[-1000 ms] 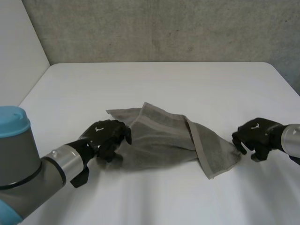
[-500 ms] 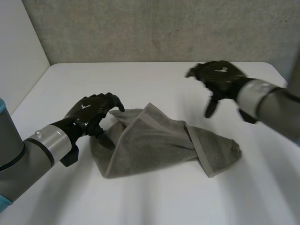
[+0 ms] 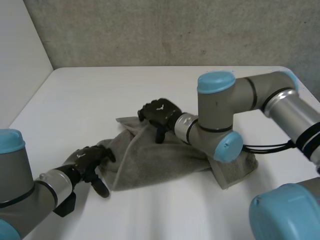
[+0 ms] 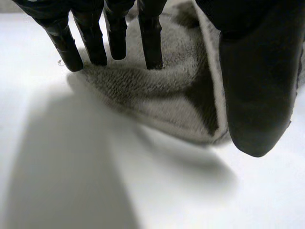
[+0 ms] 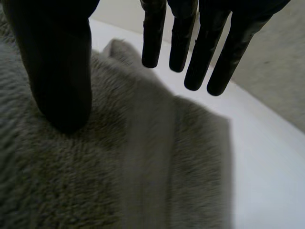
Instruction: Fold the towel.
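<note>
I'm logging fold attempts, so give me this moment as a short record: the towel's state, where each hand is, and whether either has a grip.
towel: grey towel, crumpled and partly lapped over itself, lying on the white table
left hand: left hand at the towel's near left corner, fingertips on the cloth, thumb beside its edge; open
right hand: right hand over the towel's far left corner, fingers straight; open
grip: neither hand is closed on the towel
fold: not yet neat
</note>
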### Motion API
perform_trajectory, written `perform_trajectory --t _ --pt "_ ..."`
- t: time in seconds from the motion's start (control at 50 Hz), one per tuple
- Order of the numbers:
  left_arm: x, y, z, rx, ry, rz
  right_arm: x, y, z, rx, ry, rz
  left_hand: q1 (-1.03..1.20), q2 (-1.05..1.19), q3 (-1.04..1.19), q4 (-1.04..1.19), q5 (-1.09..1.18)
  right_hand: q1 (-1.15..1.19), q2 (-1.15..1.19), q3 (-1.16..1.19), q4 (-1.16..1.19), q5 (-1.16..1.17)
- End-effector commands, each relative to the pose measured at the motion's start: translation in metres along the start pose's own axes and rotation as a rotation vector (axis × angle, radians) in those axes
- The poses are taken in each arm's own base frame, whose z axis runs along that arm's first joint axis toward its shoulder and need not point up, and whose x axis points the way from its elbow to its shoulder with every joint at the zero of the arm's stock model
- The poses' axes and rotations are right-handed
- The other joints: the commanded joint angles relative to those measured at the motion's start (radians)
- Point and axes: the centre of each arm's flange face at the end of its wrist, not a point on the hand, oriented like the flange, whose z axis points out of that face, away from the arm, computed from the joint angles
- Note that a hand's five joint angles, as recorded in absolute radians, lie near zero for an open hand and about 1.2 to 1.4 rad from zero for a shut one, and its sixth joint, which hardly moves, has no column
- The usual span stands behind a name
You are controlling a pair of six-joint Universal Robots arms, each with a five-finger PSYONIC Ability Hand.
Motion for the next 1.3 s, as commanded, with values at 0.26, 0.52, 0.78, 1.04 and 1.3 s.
perform_trajectory --t 0.26,0.52,0.78,1.04,1.3 --pt "0.012 0.012 0.011 -0.029 0.029 0.019 -0.007 -0.016 -0.006 0.04 -0.059 -0.004 0.186 0.183 0.191 0.191 0.168 0.875 0.869 0.867 0.867 0.86" --pt "0.032 0.005 0.013 0.022 0.09 0.065 0.018 -0.039 -0.057 -0.018 0.04 0.034 0.153 0.151 0.159 0.159 0.136 0.875 0.869 0.867 0.867 0.86" --pt "0.039 -0.001 0.025 0.089 0.115 0.089 0.049 -0.029 -0.101 -0.036 0.159 0.156 0.456 0.453 0.461 0.461 0.438 0.875 0.869 0.867 0.867 0.86" --pt "0.057 -0.005 0.021 0.113 0.177 0.12 0.073 -0.042 -0.132 -0.006 0.245 0.207 1.116 1.113 1.121 1.121 1.099 0.875 0.869 0.867 0.867 0.86" --pt "0.042 -0.136 -0.024 0.474 0.115 0.149 0.056 -0.079 -0.174 -0.118 0.18 -0.006 1.116 1.113 1.121 1.121 1.099 0.875 0.869 0.867 0.867 0.86"
